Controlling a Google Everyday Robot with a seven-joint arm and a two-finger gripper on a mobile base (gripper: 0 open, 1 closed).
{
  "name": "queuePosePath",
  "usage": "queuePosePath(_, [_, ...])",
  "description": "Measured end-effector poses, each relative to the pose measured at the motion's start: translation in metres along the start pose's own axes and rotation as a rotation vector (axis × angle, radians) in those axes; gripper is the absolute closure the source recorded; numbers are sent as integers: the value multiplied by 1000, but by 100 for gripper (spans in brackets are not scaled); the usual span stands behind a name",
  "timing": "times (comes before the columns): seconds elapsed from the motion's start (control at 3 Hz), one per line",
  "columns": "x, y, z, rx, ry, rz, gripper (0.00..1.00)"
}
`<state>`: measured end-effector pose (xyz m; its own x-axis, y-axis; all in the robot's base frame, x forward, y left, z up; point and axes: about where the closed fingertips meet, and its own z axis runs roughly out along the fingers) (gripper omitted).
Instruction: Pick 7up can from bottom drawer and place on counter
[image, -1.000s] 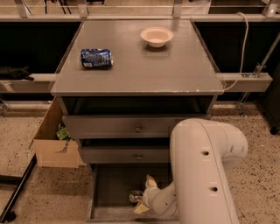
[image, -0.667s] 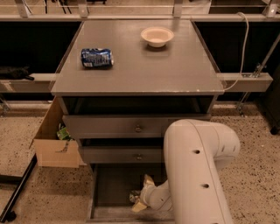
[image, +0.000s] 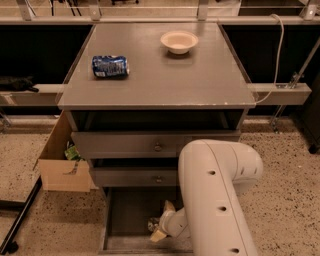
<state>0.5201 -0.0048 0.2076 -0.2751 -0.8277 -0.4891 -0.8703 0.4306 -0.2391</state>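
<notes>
One box (image: 62, 167): brown cardboard, lower left.
Counter (image: 160, 80): broad grey slab, upper centre.
Drawer (image: 125, 215): wide grey wood, open, bottom centre.
7up can (image: 153, 223): small, green-silver, partly hidden, on drawer floor at gripper.
Gripper (image: 162, 221): inside drawer; open and empty.
Arm (image: 215, 200): thick white, lower right, bent down-left.

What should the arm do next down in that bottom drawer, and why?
Probably close the gripper on the can, then lift gently upward. The end effector sits low inside the open drawer, right at the 7up can, which is mostly hidden. The counter above holds only a blue can and a bowl, so the 7up can isn't delivered yet.
</notes>
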Motion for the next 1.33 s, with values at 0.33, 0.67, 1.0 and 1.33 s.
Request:
queuePosePath(0.33, [19, -2, 10, -55, -6, 59, 0])
queuePosePath(0.67, [41, -5, 20, -94, 12, 101, 0])
queuePosePath(1.0, [41, -5, 21, -101, 13, 102, 0])
queuePosePath(1.33, [40, -1, 24, -117, 6, 143, 0])
